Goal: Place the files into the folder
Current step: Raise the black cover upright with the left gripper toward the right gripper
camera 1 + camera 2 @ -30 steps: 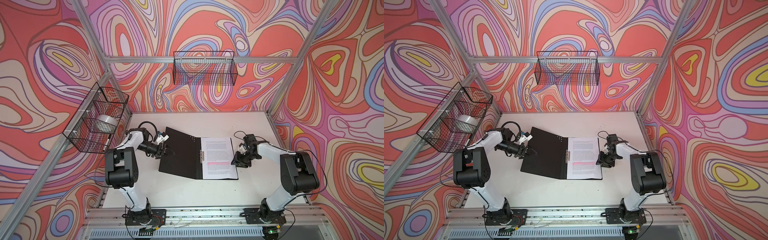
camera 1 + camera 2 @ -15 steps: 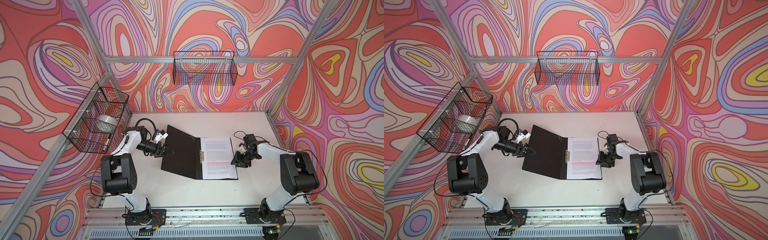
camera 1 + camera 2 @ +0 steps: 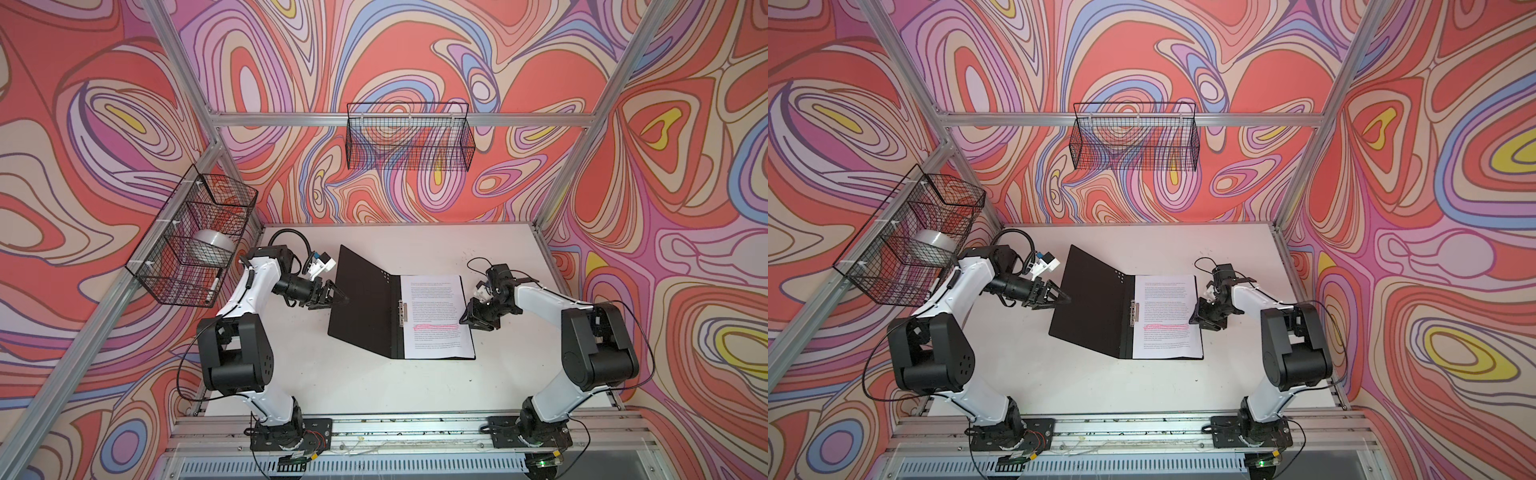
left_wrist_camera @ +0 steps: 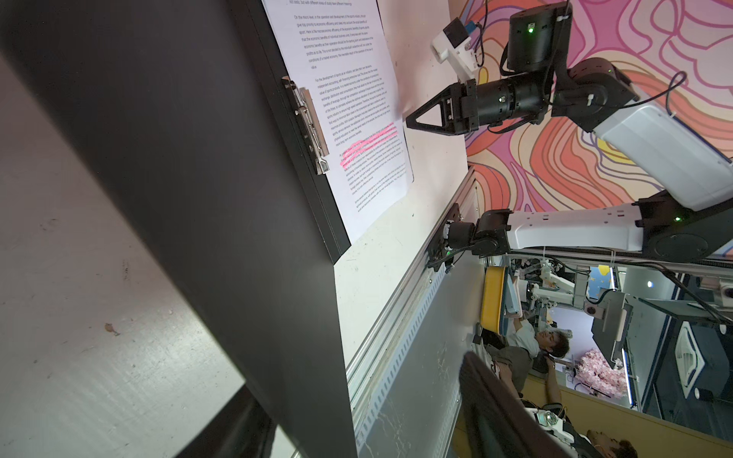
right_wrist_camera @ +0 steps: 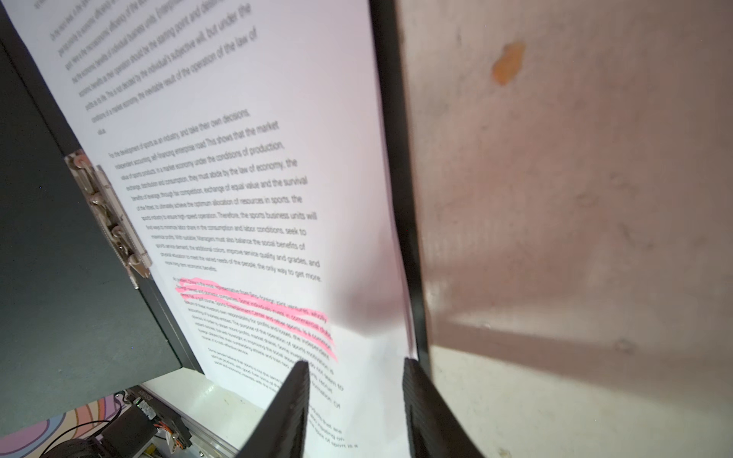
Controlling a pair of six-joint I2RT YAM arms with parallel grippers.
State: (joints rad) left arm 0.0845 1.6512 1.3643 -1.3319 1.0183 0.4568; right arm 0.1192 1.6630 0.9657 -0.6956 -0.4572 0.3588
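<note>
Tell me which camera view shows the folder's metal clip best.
The right wrist view: the metal clip is close and large there, beside the printed sheet, though slightly blurred. The left wrist view shows it smaller but sharp. In both top views it is only a tiny silver strip.

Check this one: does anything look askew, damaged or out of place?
Only the folder: its left cover stands tilted up off the table instead of lying flat, with the left gripper at its outer edge. The files lie square on the right half; nothing looks torn or spilled.
</note>
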